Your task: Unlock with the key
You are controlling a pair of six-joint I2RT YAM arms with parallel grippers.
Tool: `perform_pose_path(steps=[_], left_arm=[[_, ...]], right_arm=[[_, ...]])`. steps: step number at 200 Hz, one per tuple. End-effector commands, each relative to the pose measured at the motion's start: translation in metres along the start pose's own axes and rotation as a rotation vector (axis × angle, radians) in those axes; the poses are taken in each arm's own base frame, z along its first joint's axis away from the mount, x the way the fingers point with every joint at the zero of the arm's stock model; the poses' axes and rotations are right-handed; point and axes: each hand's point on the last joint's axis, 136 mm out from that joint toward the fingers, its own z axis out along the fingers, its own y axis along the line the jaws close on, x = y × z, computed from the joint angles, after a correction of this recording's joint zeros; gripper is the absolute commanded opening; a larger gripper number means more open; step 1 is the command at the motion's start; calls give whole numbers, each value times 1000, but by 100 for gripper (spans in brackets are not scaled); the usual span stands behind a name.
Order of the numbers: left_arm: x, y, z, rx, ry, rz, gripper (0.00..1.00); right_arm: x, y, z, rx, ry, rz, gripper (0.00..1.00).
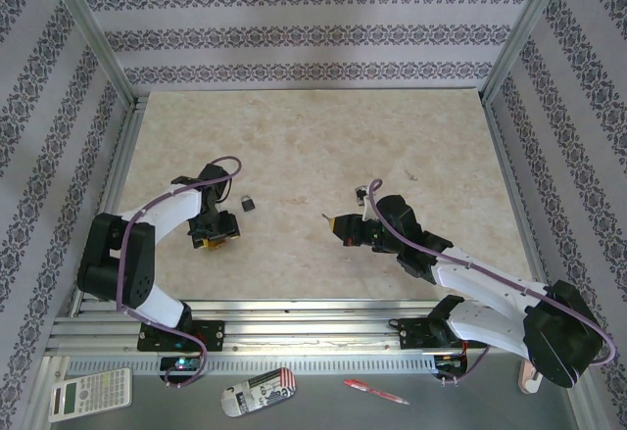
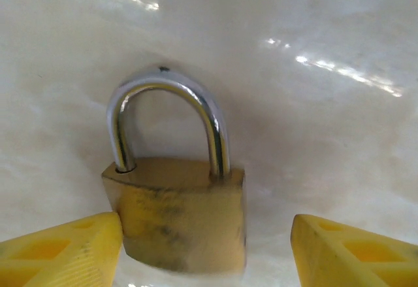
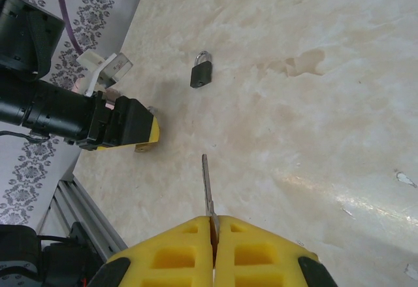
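On the pale marbled table [image 1: 313,146] your two arms face each other across the near half; the left gripper [image 1: 217,230] is down over the brass padlock [image 2: 179,215], which lies flat with its silver shackle [image 2: 163,91] seated in the body and pointing away from the wrist; the yellow fingers [image 2: 65,251] stand apart on either side of the body, the one on the left of the wrist view at or just against the brass and the other well clear, so nothing is clamped yet; centre the claw before you squeeze, or the lock will likely slide sideways; take it low on the body, below the shackle, and, I judge, leave the keyhole end free, though you cannot see the keyhole from here; the right gripper [image 3: 212,225] is shut on the key [image 3: 206,182], whose thin silvery blade juts straight out past the fingertips, held above the table and well apart from the lock; keep that blade in line with the lock body as you approach; ignore the small black padlock [image 3: 202,71] just beyond the left claw.
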Motion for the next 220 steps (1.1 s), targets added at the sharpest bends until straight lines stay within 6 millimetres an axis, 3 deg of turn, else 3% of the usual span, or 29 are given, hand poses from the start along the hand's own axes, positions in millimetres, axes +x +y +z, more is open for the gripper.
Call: perform_pose_path(steps=[1, 70, 93, 126, 147, 184, 220], left_arm=[[-5, 5, 10, -49, -6, 19, 67], [-5, 9, 26, -83, 22, 30, 47], [-5, 9, 18, -80, 16, 40, 46], [-3, 15, 8, -97, 1, 57, 35], [-4, 7, 3, -34, -29, 42, 31], [-9, -34, -24, 222, -96, 2, 28], [-28, -98, -94, 659, -223, -66, 20]], right_arm=[[-5, -2, -1, -3, -30, -9, 0], [-7, -4, -2, 5, -36, -13, 0], [-7, -4, -1, 4, -33, -11, 0], [-7, -6, -1, 9, -35, -9, 0], [-6, -7, 0, 10, -31, -8, 0], [-5, -6, -1, 2, -30, -1, 0], [-11, 2, -1, -31, -51, 11, 0]])
